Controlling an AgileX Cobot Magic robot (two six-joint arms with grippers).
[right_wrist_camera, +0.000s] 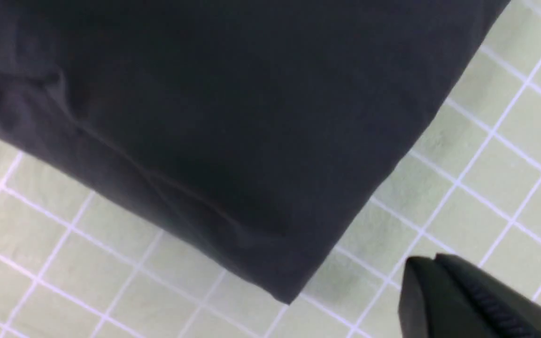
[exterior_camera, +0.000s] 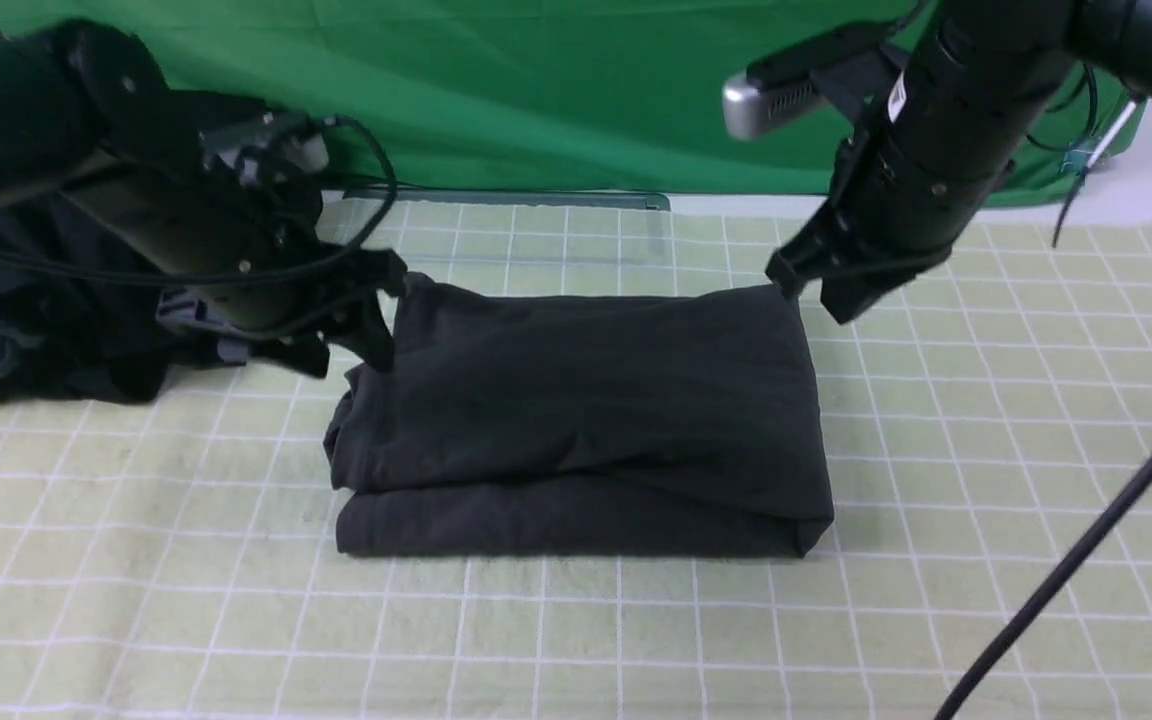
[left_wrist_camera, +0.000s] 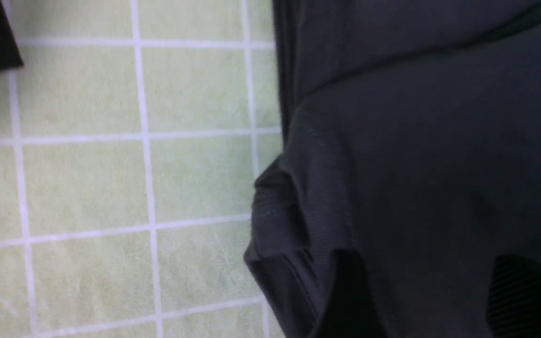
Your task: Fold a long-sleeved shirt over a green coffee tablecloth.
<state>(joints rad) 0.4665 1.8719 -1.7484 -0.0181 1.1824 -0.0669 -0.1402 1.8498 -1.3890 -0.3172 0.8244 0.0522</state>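
The long-sleeved shirt (exterior_camera: 586, 410) lies folded into a thick charcoal-grey rectangle in the middle of the green coffee tablecloth (exterior_camera: 986, 450); its print and neck label are hidden. My left gripper (exterior_camera: 383, 315) is at the shirt's far left corner. In the left wrist view it (left_wrist_camera: 435, 295) is open, both fingertips (left_wrist_camera: 345, 295) spread over the dark shirt (left_wrist_camera: 416, 141), whose ribbed edge shows beside the tablecloth (left_wrist_camera: 87, 178). My right gripper (exterior_camera: 836, 308) hovers just off the far right corner. In the right wrist view it (right_wrist_camera: 435, 258) is shut on nothing, over the tablecloth (right_wrist_camera: 486, 141) beside the shirt (right_wrist_camera: 204, 94).
A blacker bundle of black and grey garments (exterior_camera: 36, 330) lies at the left under my left arm. Plain bright green fabric (exterior_camera: 536, 90) hangs along the back. A black cable (exterior_camera: 1086, 560) crosses the right front of the cloth.
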